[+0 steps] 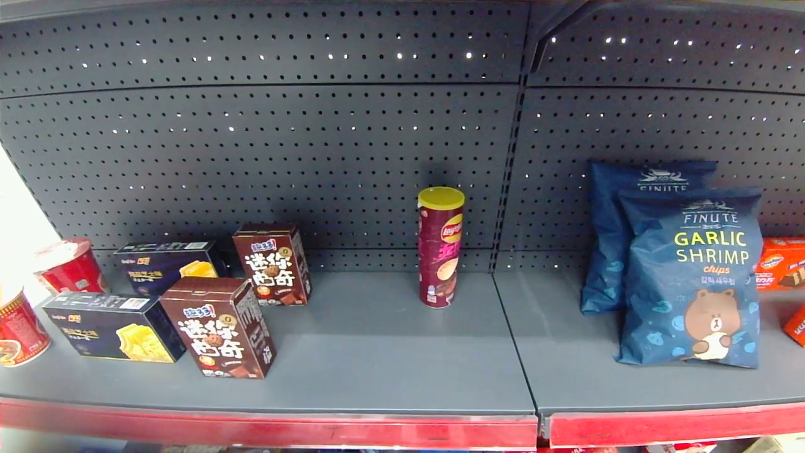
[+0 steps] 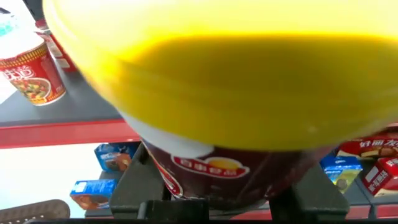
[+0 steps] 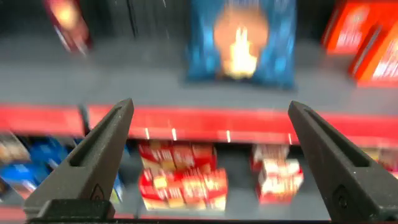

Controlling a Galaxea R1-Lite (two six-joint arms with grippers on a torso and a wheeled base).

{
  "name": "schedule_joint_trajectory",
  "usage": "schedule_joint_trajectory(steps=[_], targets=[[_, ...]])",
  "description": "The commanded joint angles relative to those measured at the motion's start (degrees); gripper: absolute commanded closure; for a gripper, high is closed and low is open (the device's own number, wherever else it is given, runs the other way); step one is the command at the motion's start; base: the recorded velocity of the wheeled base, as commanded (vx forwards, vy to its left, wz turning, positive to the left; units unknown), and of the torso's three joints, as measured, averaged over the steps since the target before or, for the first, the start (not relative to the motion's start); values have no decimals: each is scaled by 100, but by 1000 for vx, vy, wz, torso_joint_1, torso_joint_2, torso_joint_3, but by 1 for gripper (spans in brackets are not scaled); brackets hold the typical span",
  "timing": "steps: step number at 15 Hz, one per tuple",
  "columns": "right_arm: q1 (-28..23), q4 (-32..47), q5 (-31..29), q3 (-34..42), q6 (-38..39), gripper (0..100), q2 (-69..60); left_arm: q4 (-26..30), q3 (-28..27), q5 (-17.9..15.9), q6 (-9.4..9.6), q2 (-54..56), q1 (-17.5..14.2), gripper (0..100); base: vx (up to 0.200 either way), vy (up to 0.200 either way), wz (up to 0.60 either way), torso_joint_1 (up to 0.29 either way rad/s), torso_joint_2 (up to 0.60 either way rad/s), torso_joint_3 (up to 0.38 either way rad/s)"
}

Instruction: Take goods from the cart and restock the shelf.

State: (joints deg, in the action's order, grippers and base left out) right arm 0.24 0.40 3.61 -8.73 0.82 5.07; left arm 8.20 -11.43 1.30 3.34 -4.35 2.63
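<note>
My left gripper (image 2: 222, 185) is shut on a maroon chip can with a yellow lid (image 2: 236, 81), which sits very close to the camera; dark fingers (image 2: 134, 183) press on both sides of its body. My right gripper (image 3: 209, 106) is open with nothing between its fingers and faces the shelf's red front edge (image 3: 211, 124). A matching chip can (image 1: 440, 245) stands upright at the back middle of the grey shelf (image 1: 390, 352). It also appears as the chip can (image 3: 65, 22) in the right wrist view.
Brown boxes (image 1: 220, 327), dark blue boxes (image 1: 113, 324) and red noodle cups (image 1: 19, 327) fill the shelf's left. Blue chips bags (image 1: 688, 277) and orange boxes (image 1: 780, 261) stand on the right. Free space lies around the can. Red packs (image 3: 180, 180) fill the lower shelf.
</note>
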Motion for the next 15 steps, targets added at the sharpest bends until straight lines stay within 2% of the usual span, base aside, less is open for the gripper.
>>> schedule_joint_trajectory(steps=[1,2,5,8,9,11,13,14,15], targets=[[529,-119,421,-1676,-82,0,2182,-12,150,-7,44,-13,0,100,0,0,0,0,0,0],[828,-23,571,-1491,-477,0,2384,-12,168,19,105,-13,0,100,0,0,0,0,0,0],[1373,-31,922,-1597,-363,0,2859,-12,36,28,79,-13,0,100,0,0,0,0,0,0],[1769,-49,1274,-1984,-55,0,3597,-3,10,-25,88,-13,0,100,0,0,0,0,0,0],[1988,-40,1520,-2432,50,0,4239,-3,36,-25,79,-13,0,100,0,0,0,0,0,0],[2164,-207,1661,-2810,-11,0,5153,-3,54,-113,70,-22,0,100,0,0,0,0,0,0],[2147,-972,1669,-2889,-126,0,5962,6,89,-157,-18,-22,0,100,0,0,0,0,0,0],[2094,-2079,1687,-2854,-143,0,6788,-3,177,-166,-141,-22,0,100,0,0,0,0,0,0],[2094,-2334,1713,-2871,-143,0,7008,-3,159,-166,-141,-13,0,100,0,0,0,0,0,0]])
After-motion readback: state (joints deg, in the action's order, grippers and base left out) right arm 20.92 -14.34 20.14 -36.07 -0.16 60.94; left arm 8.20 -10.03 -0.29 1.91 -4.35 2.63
